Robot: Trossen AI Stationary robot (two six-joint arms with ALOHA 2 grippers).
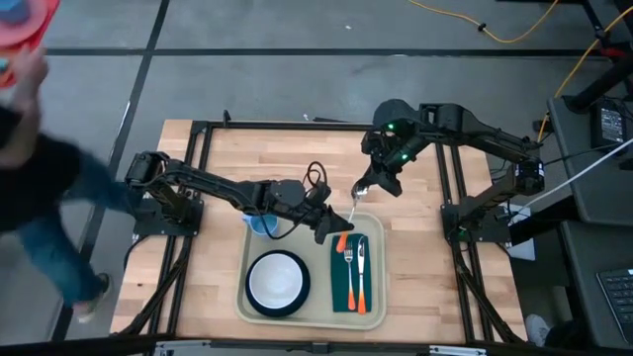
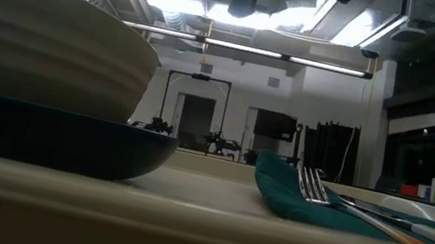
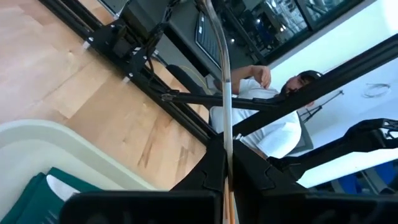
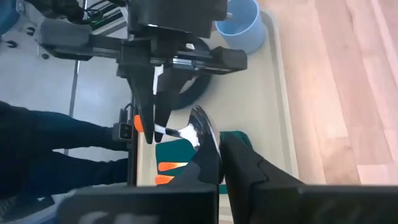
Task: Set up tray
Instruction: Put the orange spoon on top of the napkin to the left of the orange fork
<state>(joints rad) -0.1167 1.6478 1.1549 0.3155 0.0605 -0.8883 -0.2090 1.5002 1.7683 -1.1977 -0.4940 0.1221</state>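
Note:
The cream tray lies on the wooden table. It carries a white bowl on a dark plate, a blue cup and a dark green napkin with a fork and a knife. An orange-handled spoon hangs in the air over the tray's far edge, between both grippers. My left gripper is shut on its handle end. My right gripper is shut at its bowl end. In the low view the bowl and the fork fill the foreground. My left gripper pinches the spoon between its two fingers where the metal shaft meets the orange handle. The shaft runs on from the fingertips, crosswise to the fingers. The spoon is lifted clear of the tray. My right gripper has the spoon's bowl between its fingertips, held edge-on. It comes at the bowl from the table's far right, slanting down. The spoon is clear of the tray and slants toward the left gripper.
A person stands at the table's left, beyond the edge, and a person shows in the room behind. Black frame rails run along the table's sides. Bare wood lies to the tray's left and right.

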